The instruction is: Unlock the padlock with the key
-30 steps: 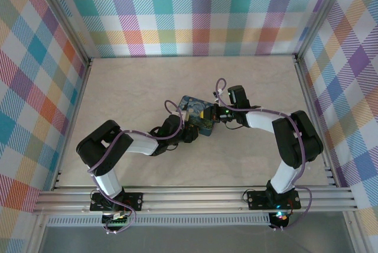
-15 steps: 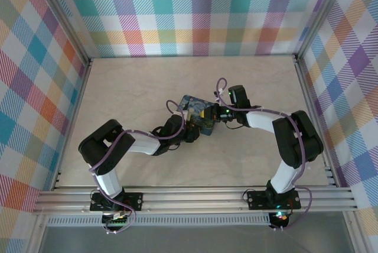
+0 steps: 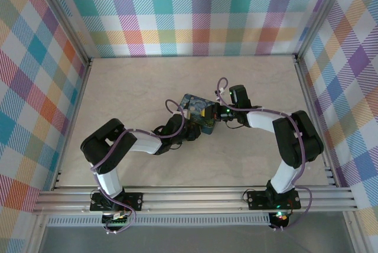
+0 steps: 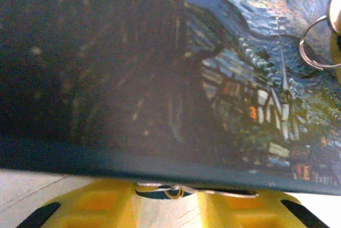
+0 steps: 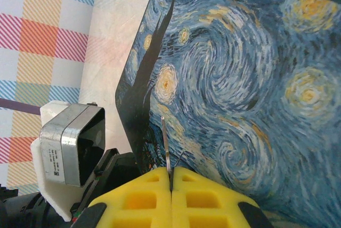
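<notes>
Beige table (image 3: 147, 87), plaid walls (image 3: 195, 10) around

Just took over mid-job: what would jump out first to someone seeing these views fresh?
The rectangular dark-blue tin with a swirling starry-night print sits mid-table, both arms meeting at it. In the right wrist view, the right arm's yellow fingers pinch a thin silvery metal blade over its lid; a silvery ring lies at the left wrist view's right edge.
</notes>
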You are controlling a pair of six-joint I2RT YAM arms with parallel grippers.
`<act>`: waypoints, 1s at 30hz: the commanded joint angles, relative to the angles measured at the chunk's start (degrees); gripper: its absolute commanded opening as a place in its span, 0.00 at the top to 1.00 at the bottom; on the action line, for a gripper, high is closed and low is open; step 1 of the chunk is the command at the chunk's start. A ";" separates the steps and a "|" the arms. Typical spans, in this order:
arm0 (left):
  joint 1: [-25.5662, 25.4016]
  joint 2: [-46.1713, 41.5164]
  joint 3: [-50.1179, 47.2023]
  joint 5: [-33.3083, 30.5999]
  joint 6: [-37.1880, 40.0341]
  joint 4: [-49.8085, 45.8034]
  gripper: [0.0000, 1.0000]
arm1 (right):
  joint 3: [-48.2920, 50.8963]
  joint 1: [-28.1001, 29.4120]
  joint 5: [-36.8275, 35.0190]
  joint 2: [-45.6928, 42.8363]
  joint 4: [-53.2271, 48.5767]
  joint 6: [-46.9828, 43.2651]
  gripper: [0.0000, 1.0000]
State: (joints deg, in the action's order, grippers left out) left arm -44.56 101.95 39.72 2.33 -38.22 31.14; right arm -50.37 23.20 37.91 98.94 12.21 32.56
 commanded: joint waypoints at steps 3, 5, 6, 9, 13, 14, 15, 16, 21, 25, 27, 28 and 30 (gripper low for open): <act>-0.72 1.94 2.98 -0.51 -2.68 -0.63 0.68 | 2.20 0.62 -0.46 1.72 -4.14 0.58 1.00; -0.71 2.28 3.44 -0.25 -2.89 -0.95 0.68 | 2.18 0.62 -0.40 1.79 -4.04 0.69 1.00; -0.71 2.36 3.60 -0.13 -2.91 -1.11 0.68 | 2.20 0.62 -0.36 1.74 -4.05 0.64 1.00; -0.71 2.64 4.04 0.22 -2.92 -1.40 0.70 | 2.29 0.62 -0.29 1.56 -4.01 0.69 1.00; -0.71 2.73 4.28 0.65 -3.22 -1.56 0.74 | 2.29 0.62 -0.26 1.24 -4.03 0.67 1.00; -0.74 2.65 4.36 0.74 -3.29 -1.58 0.75 | 2.29 0.62 -0.21 1.05 -4.15 0.65 1.00; -0.71 2.63 4.39 0.82 -3.35 -1.68 0.76 | 2.29 0.62 -0.28 0.79 -4.06 0.66 1.00; -0.71 2.42 4.42 0.92 -3.38 -1.69 0.76 | 2.38 0.62 -0.40 0.53 -4.04 0.70 1.00; -0.73 1.25 3.93 1.15 -3.82 -1.61 0.77 | 1.80 0.53 -1.22 -2.20 -4.79 0.22 1.00; -0.76 -0.40 3.27 1.60 -4.56 -1.52 0.77 | 0.97 0.35 -4.18 -6.71 -8.41 -2.67 1.00; -0.71 -1.35 2.96 1.97 -5.06 -1.60 0.77 | 1.10 0.30 -6.76 -9.97 -11.02 -4.96 1.00; -0.72 -1.72 2.85 2.07 -5.36 -1.74 0.77 | 1.23 0.28 -7.97 -11.33 -12.17 -6.02 1.00; -0.71 -2.69 2.57 2.44 -6.38 -1.99 0.77 | 2.04 0.27 -10.26 -14.36 -14.71 -8.50 1.00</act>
State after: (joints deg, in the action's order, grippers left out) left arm -44.60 102.50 42.26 3.81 -42.89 29.65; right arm -49.36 23.29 31.48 88.88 2.50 29.10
